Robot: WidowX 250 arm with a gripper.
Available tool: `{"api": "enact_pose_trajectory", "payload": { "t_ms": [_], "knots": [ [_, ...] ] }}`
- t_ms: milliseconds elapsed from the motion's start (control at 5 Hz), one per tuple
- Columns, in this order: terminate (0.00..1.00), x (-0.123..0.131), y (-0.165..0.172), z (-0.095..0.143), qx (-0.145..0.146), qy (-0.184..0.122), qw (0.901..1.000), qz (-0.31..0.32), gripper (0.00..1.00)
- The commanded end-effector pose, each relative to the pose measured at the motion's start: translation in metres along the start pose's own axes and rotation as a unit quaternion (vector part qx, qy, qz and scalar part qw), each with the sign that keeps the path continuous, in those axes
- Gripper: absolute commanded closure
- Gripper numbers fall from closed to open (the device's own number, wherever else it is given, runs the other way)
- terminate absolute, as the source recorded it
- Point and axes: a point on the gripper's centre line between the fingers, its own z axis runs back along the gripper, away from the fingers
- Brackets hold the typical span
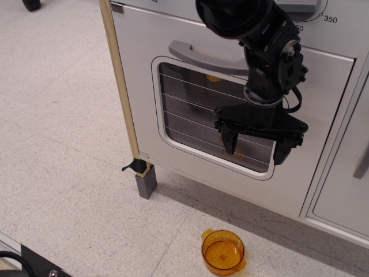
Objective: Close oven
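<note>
The white toy oven point(144, 75) fills the upper right. Its wide door stands flush with the front. The door has a grey curved bar handle point(196, 56) and a rounded window point(184, 118) with horizontal lines. My black gripper point(255, 149) hangs in front of the window's right part, below the handle. Its two fingers point(229, 141) point down, spread apart, holding nothing. Whether it touches the door I cannot tell. The arm hides the handle's right end.
A narrower plain white cabinet door point(346, 190) with a grey handle is at the right. An orange transparent cup point(223, 252) sits on the speckled floor below the oven. A wooden side post point(121, 86) ends in a grey foot point(146, 186). A temperature dial point(323, 14) is at the top.
</note>
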Motion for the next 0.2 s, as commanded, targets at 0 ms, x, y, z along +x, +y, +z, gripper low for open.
{"api": "enact_pose_trajectory", "payload": {
  "t_ms": [0],
  "knots": [
    [1.00,0.0155,0.0001,0.0242,-0.014,-0.028,0.9995,0.001,0.00]
  ]
}}
